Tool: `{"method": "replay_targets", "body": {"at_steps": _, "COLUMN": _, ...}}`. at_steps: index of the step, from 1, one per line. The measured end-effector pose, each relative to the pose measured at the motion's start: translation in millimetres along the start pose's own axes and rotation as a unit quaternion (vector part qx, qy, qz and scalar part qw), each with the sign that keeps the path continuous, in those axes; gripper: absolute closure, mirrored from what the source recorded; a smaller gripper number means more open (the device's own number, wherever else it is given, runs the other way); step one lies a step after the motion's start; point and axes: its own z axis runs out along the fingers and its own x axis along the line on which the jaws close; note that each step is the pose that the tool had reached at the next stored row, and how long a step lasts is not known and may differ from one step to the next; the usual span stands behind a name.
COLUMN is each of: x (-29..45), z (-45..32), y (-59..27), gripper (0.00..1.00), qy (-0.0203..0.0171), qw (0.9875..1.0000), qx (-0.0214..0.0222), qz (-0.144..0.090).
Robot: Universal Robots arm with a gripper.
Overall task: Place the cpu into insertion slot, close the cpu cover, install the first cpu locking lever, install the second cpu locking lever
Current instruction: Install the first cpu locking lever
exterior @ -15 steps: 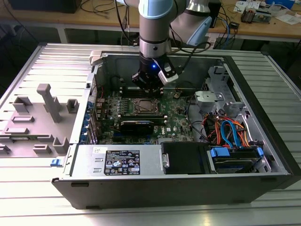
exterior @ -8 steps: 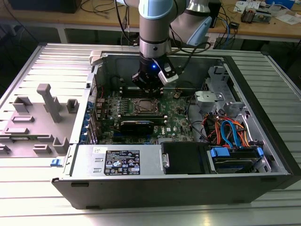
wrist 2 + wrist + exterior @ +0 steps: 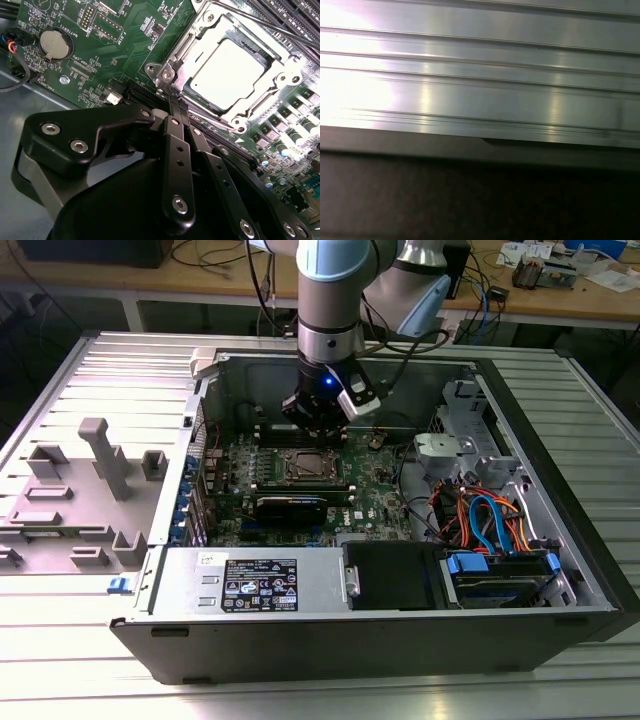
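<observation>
In the second wrist view the cpu (image 3: 231, 74) lies flat in the insertion slot (image 3: 172, 60), its pale metal top showing through the window of the cpu cover (image 3: 280, 80), which lies down over it. A thin lever rod (image 3: 265, 22) runs along one side of the socket. My gripper (image 3: 176, 101) is shut with nothing held, and its black fingertips sit right at a corner of the socket frame. In the exterior view the gripper (image 3: 315, 430) hangs just behind the insertion slot (image 3: 305, 468) on the green board.
The open computer case (image 3: 560, 620) rests on a ribbed aluminium table (image 3: 480, 75). Long black memory slots (image 3: 300, 502) flank the socket, and a black graphics card (image 3: 290, 508) sits nearby. Coloured cables (image 3: 480, 515) and drive bays lie at the exterior view's right. A grey fixture (image 3: 95, 490) stands on its left.
</observation>
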Motion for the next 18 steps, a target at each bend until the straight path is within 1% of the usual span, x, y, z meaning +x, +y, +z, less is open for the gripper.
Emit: {"method": "replay_targets", "body": {"at_steps": 18, "x": -0.3, "z": 1.3, "y": -0.4, "gripper": 0.89, "qy": 0.0, "qw": 1.0, "qx": 0.0, "qz": 0.0}}
